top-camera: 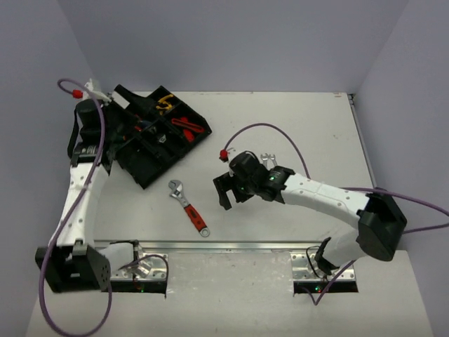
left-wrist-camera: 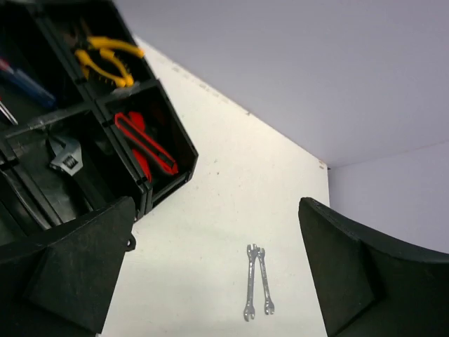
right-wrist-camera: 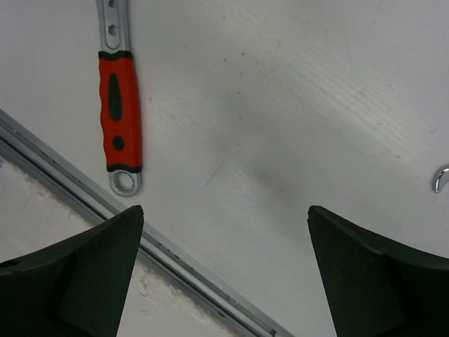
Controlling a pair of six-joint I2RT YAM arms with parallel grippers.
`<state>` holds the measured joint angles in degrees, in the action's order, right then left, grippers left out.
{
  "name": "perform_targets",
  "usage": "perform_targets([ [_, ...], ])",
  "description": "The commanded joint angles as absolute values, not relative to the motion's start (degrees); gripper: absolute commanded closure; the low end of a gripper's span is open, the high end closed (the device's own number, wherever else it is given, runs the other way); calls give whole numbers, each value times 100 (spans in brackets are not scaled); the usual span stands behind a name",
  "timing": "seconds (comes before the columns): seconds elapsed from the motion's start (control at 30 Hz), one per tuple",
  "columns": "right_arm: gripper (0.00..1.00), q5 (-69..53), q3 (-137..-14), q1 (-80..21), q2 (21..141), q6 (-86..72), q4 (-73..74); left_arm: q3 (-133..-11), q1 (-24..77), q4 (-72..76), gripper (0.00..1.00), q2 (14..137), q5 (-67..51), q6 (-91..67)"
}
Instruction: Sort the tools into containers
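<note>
The black divided tray [top-camera: 145, 170] lies at the far left. Its compartments hold yellow pliers [left-wrist-camera: 105, 62], red utility knives [left-wrist-camera: 144, 140], an adjustable wrench head [left-wrist-camera: 65, 156] and a blue screwdriver [left-wrist-camera: 24, 81]. My left gripper [top-camera: 121, 140] is open and empty over the tray's left side. A red-handled adjustable wrench [top-camera: 189, 207] lies loose on the table; it also shows in the right wrist view [right-wrist-camera: 118, 119]. My right gripper [top-camera: 226, 188] is open and empty, just right of that wrench. Two silver spanners [left-wrist-camera: 257, 281] lie side by side, partly hidden behind the right arm in the top view [top-camera: 267, 159].
A metal rail [right-wrist-camera: 175, 253] runs along the table's near edge, close under the right gripper. A red-tipped purple cable [top-camera: 224, 153] loops over the table behind the right wrist. Grey walls close off the back and both sides.
</note>
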<state>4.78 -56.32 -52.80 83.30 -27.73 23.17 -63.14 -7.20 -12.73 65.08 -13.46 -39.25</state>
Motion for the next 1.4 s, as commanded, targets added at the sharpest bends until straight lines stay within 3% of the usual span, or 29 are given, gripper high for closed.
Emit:
perform_targets([
  [0.0, 1, 1405, -6495, -5807, 9117, -3043, 2627, -5359, -712, -1670, 0, 5260, -1219, -3287],
  [0.17, 1, 1478, -7519, -6084, 10415, -3071, 2774, -5097, -712, -2953, 0, 4112, 23, -2554],
  [0.33, 7, 1252, -8897, -6231, 11774, -2898, 3128, -4251, -698, -2830, 0, 2912, 589, -2435],
  [0.43, 19, 1248, -9791, -6310, 12528, -2718, 3451, -4244, -651, -2838, 0, 2595, 641, -2478],
  [0.63, 34, 1079, -10630, -6356, 13399, -2609, 3615, -4189, -489, -2837, 0, 2706, 713, -2572],
  [0.83, 62, 1347, -11179, -6354, 13992, -2531, 4039, -4184, -457, -2848, 0, 2602, 703, -2602],
  [1.13, 67, 1177, -11131, -6337, 14103, -2559, 4263, -4166, -455, -2820, 0, 2609, 670, -2602],
  [1.17, 71, 1119, -11167, -6318, 14157, -2551, 4269, -4166, -444, -2815, 0, 2610, 668, -2602],
  [1.23, 100, 1012, -11241, -6293, 14252, -2520, 4344, -4166, -448, -2815, 0, 2593, 671, -2593],
  [1.37, 100, 1188, -11118, -6293, 14028, -2514, 4362, -4166, -443, -2825, 0, 2584, 686, -2593],
])
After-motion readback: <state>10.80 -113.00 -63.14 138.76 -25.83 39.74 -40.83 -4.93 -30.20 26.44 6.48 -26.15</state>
